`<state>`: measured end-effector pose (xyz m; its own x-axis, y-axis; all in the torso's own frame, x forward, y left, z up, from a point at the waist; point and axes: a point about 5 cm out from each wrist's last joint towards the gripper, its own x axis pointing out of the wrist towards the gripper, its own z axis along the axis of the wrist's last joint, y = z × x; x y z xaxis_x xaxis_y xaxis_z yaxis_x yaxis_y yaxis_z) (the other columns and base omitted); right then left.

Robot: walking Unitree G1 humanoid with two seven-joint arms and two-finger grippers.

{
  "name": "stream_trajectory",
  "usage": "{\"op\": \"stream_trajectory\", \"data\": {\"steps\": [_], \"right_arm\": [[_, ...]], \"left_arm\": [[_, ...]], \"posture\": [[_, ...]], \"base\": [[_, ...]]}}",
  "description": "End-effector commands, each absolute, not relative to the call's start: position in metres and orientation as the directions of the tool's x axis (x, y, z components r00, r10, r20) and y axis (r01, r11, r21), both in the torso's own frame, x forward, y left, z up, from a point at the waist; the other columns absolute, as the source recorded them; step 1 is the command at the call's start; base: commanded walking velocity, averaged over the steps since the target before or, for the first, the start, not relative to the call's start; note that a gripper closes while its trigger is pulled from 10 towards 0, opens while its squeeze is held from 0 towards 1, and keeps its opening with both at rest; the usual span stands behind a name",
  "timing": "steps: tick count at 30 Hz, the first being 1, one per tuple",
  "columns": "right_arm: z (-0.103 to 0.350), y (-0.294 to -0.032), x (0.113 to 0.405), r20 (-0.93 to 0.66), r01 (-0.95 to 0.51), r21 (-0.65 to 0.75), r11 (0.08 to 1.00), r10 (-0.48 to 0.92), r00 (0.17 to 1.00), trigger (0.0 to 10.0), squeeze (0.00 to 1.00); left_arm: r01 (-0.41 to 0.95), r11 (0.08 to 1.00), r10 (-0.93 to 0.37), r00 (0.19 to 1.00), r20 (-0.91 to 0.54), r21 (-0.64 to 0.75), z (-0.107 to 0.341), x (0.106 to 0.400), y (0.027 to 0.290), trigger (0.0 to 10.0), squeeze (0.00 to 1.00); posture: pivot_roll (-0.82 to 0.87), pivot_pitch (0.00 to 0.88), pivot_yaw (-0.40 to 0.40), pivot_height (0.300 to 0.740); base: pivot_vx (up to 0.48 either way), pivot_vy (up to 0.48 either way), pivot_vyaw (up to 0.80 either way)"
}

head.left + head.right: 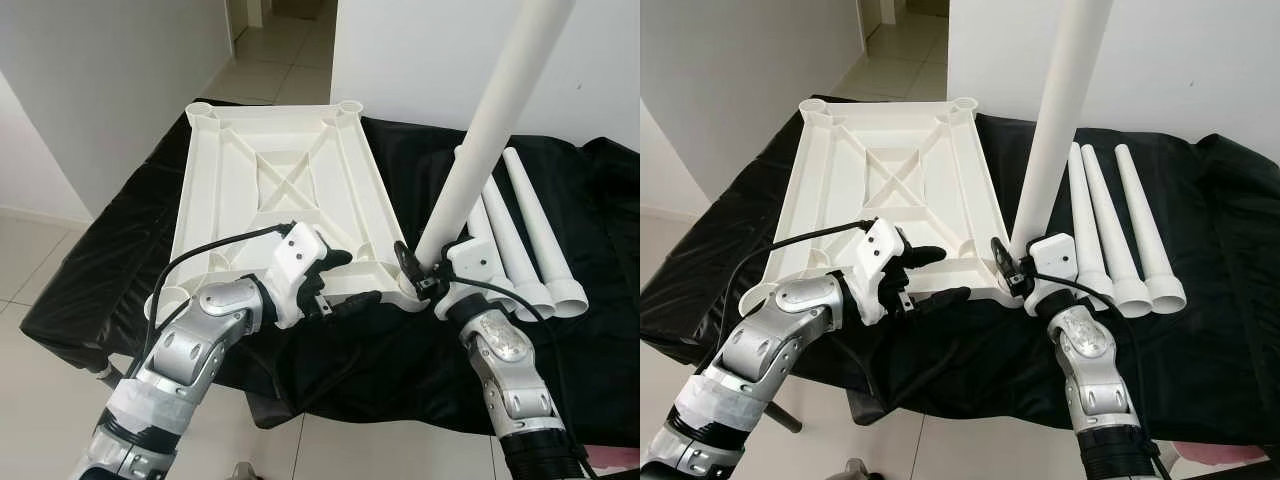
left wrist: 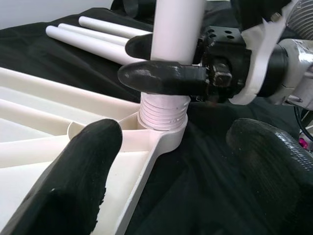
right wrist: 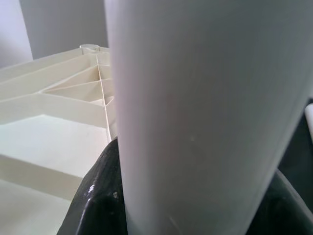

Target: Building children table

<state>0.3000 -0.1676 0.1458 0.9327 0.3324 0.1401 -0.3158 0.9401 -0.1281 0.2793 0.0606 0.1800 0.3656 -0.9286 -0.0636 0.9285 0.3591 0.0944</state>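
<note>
On the black-draped tabletop (image 1: 120, 240) a white ribbed table panel (image 1: 280, 180) is laid underside up, reaching from the far edge to the near edge; at its near right corner a white table leg (image 1: 480, 140) is stood upright, tilted slightly, its threaded end seated in the corner socket (image 2: 164, 129); the leg is pinched near its base by the right claw (image 2: 164, 63), one black finger (image 2: 156, 78) seen across its front; the left claw (image 1: 345, 285) is held spread at the panel's near edge, just beside that socket, and seems to grip nothing, though contact with the rim cannot be judged; three more white legs (image 1: 1120, 240) are laid side by side toward the right edge of the tabletop, wide ends nearest.
</note>
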Motion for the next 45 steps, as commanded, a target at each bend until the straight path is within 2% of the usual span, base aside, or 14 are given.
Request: {"op": "stream_trajectory", "data": {"steps": [1,12,17,22,30,37,41,45], "right_arm": [[0.109,-0.172,0.296,-0.042,-0.308,-0.045,0.950,0.306,0.951,10.0,0.00],[0.103,-0.171,0.298,-0.058,-0.282,0.031,0.959,0.283,0.957,10.0,0.00],[0.102,-0.170,0.298,-0.055,-0.286,0.006,0.958,0.286,0.957,10.0,0.00],[0.107,-0.164,0.293,-0.001,-0.290,-0.115,0.950,0.292,0.957,10.0,0.00],[0.103,-0.151,0.280,0.052,-0.348,-0.127,0.929,0.356,0.933,10.0,0.00],[0.099,-0.162,0.280,0.065,-0.321,-0.103,0.942,0.328,0.942,10.0,0.00],[0.092,-0.172,0.286,0.008,-0.253,-0.019,0.967,0.253,0.967,10.0,0.00],[0.090,-0.174,0.288,-0.014,-0.247,-0.013,0.969,0.247,0.969,10.0,0.00]], "left_arm": [[0.938,0.335,-0.938,0.341,-0.068,0.084,0.180,0.277,0.059,10.0,0.00],[0.933,0.350,-0.931,0.356,-0.074,0.082,0.181,0.276,0.061,10.0,0.00],[0.931,0.356,-0.929,0.362,-0.076,0.083,0.182,0.276,0.061,10.0,0.00],[0.927,0.364,-0.926,0.370,-0.075,0.088,0.182,0.277,0.063,10.0,0.00],[0.923,0.375,-0.922,0.381,-0.073,0.090,0.184,0.278,0.064,10.0,0.00],[0.921,0.378,-0.920,0.385,-0.075,0.092,0.185,0.280,0.065,10.0,0.00],[0.920,0.380,-0.919,0.387,-0.075,0.094,0.185,0.280,0.065,10.0,0.00],[0.920,0.380,-0.919,0.387,-0.076,0.094,0.185,0.280,0.065,10.0,0.00]], "posture": [[0.02,0.070,-0.009,0.740],[0.03,0.077,-0.013,0.740],[0.03,0.077,-0.013,0.740],[0.03,0.076,-0.013,0.740],[0.03,0.080,-0.010,0.740],[0.02,0.082,-0.007,0.740],[0.02,0.083,-0.006,0.740],[0.02,0.083,-0.007,0.740]], "base": [[0.000,0.000,0.00],[0.000,0.000,0.00],[0.000,0.000,0.00],[0.000,0.000,0.00],[0.000,0.000,0.00],[0.000,0.000,0.00],[0.000,0.000,0.00],[0.000,0.000,0.00]]}}
